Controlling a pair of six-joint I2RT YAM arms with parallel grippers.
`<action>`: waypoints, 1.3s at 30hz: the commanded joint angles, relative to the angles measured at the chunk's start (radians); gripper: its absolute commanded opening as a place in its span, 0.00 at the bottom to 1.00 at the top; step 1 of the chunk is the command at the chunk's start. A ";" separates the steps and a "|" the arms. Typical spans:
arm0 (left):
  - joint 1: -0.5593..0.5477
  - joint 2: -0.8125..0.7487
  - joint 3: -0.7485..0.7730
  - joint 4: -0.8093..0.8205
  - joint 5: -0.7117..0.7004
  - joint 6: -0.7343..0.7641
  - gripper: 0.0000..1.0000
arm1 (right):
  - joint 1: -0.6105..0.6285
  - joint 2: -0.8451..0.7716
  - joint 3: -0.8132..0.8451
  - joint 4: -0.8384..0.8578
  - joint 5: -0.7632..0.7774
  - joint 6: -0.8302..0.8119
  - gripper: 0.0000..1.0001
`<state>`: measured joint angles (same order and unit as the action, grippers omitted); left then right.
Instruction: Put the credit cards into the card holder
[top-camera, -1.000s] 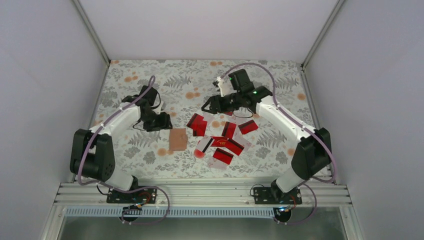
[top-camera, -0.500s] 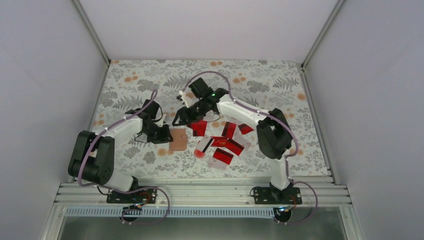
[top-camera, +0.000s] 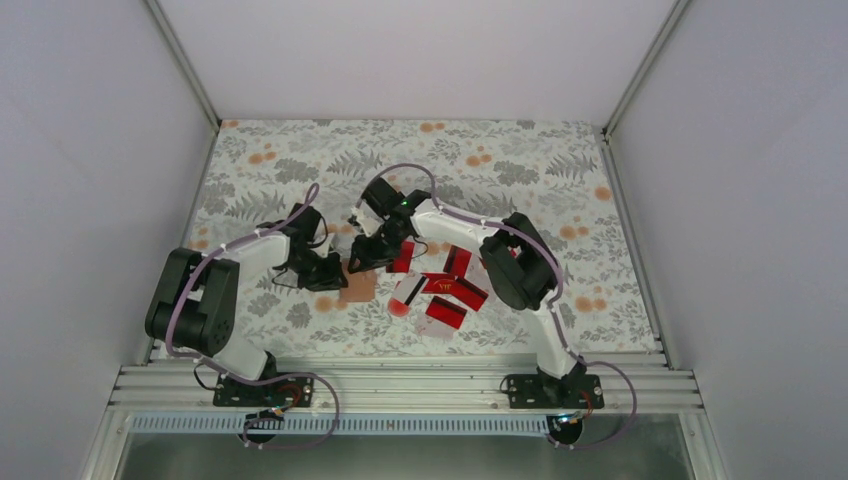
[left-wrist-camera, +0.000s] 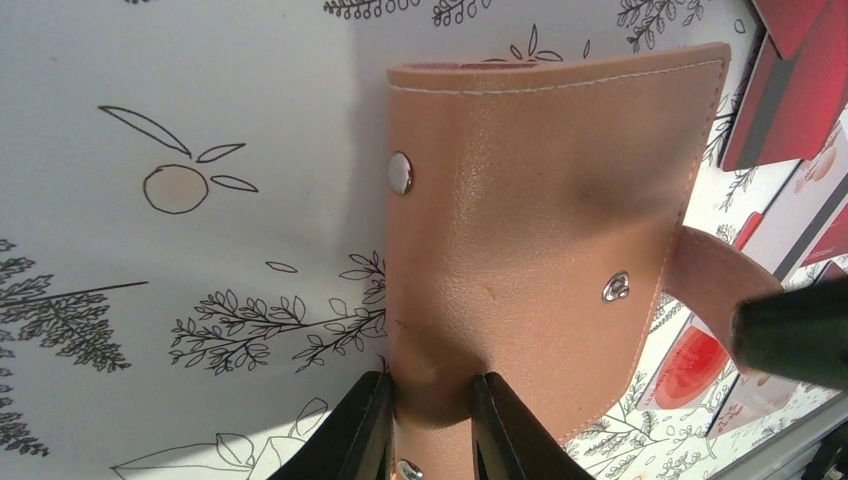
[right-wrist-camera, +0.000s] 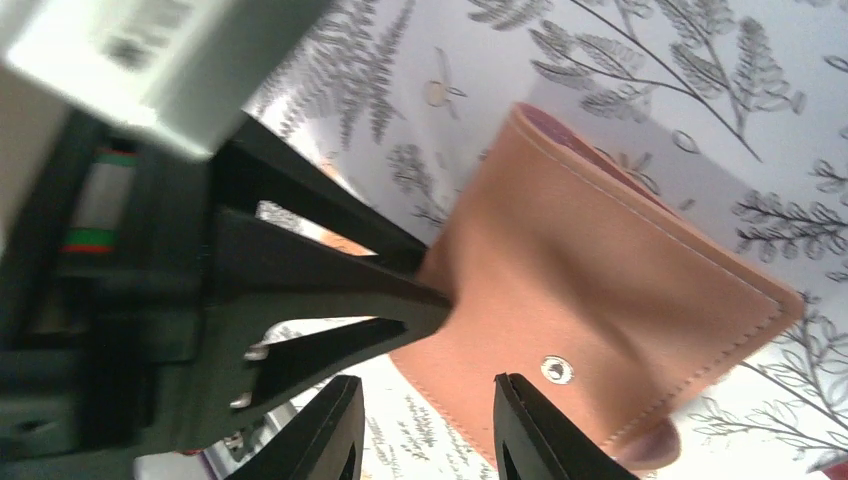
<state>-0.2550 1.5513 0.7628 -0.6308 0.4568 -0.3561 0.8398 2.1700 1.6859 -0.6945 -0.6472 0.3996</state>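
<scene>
Having swung in from two o'clock, right gripper (right-wrist-camera: 425, 385) straddles card holder (left-wrist-camera: 530, 200), jaws apart, perhaps touching; left gripper (left-wrist-camera: 430, 385) clamps its edge.

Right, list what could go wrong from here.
The left hand pinches only the edge of the tan leather card holder, so it may slip when pulled open. The right hand works right against the left one; they may collide. Glossy red cards close by could get swept.
</scene>
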 joint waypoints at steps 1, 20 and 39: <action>-0.002 0.015 0.003 0.016 0.009 -0.012 0.22 | 0.004 0.010 0.006 -0.052 0.070 0.016 0.34; -0.002 -0.016 0.036 -0.012 -0.023 -0.021 0.21 | -0.020 -0.019 -0.117 -0.009 0.046 -0.047 0.42; -0.002 0.028 0.112 -0.107 -0.177 0.029 0.15 | -0.090 -0.027 -0.254 0.151 -0.119 -0.049 0.46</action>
<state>-0.2554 1.5414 0.8619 -0.7418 0.2928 -0.3511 0.7643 2.1582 1.4582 -0.5797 -0.7567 0.3649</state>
